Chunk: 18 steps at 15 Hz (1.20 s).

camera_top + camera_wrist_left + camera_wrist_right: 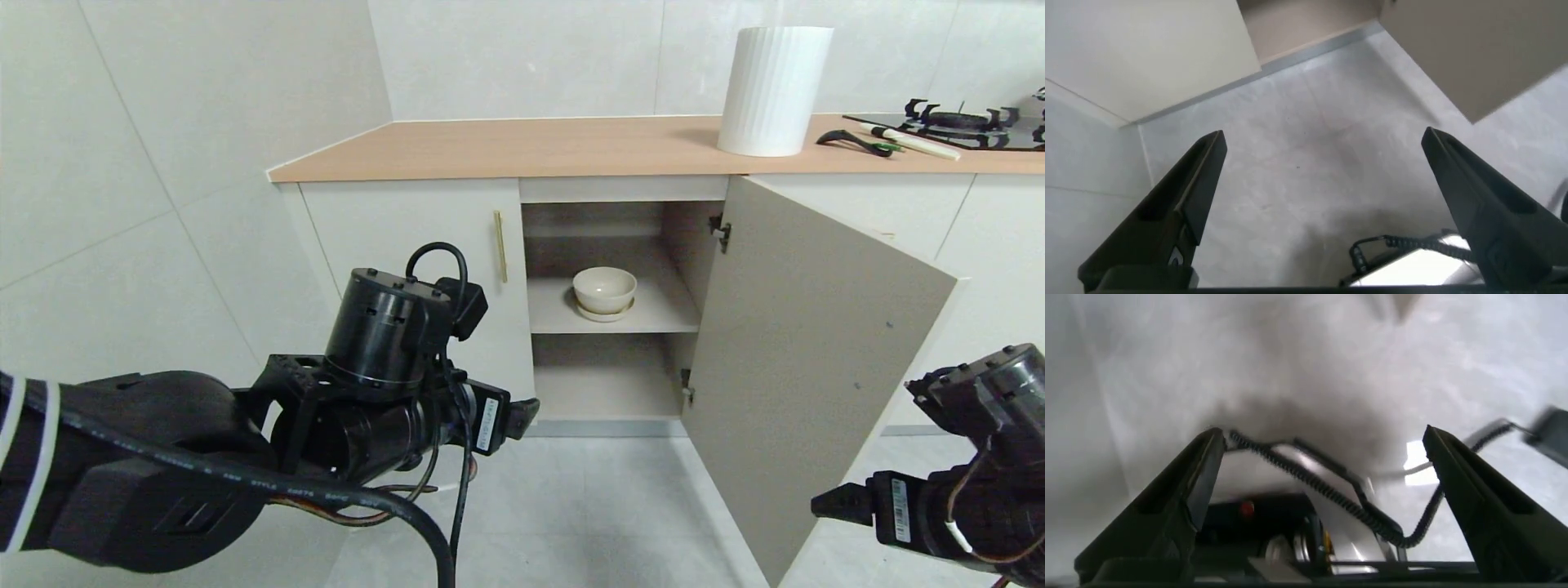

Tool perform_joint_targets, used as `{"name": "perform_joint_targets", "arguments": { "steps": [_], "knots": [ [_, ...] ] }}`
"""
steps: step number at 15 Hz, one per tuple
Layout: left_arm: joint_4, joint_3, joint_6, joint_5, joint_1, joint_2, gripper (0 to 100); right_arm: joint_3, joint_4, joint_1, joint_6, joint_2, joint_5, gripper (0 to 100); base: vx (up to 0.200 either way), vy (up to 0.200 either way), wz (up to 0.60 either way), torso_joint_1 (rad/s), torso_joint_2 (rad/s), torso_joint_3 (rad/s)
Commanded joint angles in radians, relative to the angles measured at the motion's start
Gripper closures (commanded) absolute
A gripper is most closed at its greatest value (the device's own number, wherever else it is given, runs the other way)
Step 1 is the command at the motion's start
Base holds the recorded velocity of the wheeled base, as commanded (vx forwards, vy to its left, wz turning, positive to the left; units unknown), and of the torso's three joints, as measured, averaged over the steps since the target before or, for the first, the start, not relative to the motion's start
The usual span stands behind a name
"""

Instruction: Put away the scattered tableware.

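The open cabinet door (808,359) hangs just beside the right pincer (1323,498), spread and empty; a careless swing could slam it. The left pincer (1323,204), likewise spread, sits below and short of the bowl (604,287) shelved on its saucer (604,315); reaching in might dislodge both.

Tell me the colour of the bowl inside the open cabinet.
Cream, an off-white; the bowl sits on a matching saucer. Best seen in the head view.

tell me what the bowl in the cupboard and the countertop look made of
Bowl: probably glazed ceramic, cream with a soft sheen and a thick rim. Countertop: wood or wood-look laminate, matte even tan; which one is unclear.
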Motion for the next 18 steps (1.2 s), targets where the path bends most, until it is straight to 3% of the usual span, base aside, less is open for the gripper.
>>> {"name": "perform_joint_targets", "arguments": {
  "steps": [1, 4, 8, 11, 18],
  "knots": [
    [-0.001, -0.001, -0.001, 0.000, -0.001, -0.004, 0, 0.007, -0.001, -0.057, 0.004, -0.010, 0.000, 0, 0.000, -0.200, 0.00, 0.002, 0.00, 0.007],
    [0.000, -0.001, -0.001, 0.000, -0.001, -0.005, 0, 0.006, -0.003, -0.103, 0.013, -0.012, -0.001, 0, 0.000, -0.200, 0.00, -0.001, 0.01, -0.001],
    [-0.001, -0.001, -0.001, 0.000, -0.001, -0.008, 0, -0.062, -0.006, -0.265, 0.005, -0.005, -0.009, 0, 0.000, -0.200, 0.00, 0.004, 0.00, 0.002],
    [-0.001, 0.006, -0.002, -0.003, 0.004, -0.042, 0, -0.151, -0.012, -0.408, 0.005, 0.090, -0.008, 0, 0.000, 0.000, 0.00, 0.000, 0.00, 0.000],
    [-0.012, 0.004, -0.002, -0.006, 0.022, -0.087, 0, -0.353, -0.211, -0.429, -0.008, 0.412, 0.009, 0, 0.000, 0.000, 0.00, 0.000, 0.00, 0.000]
  ]
}}
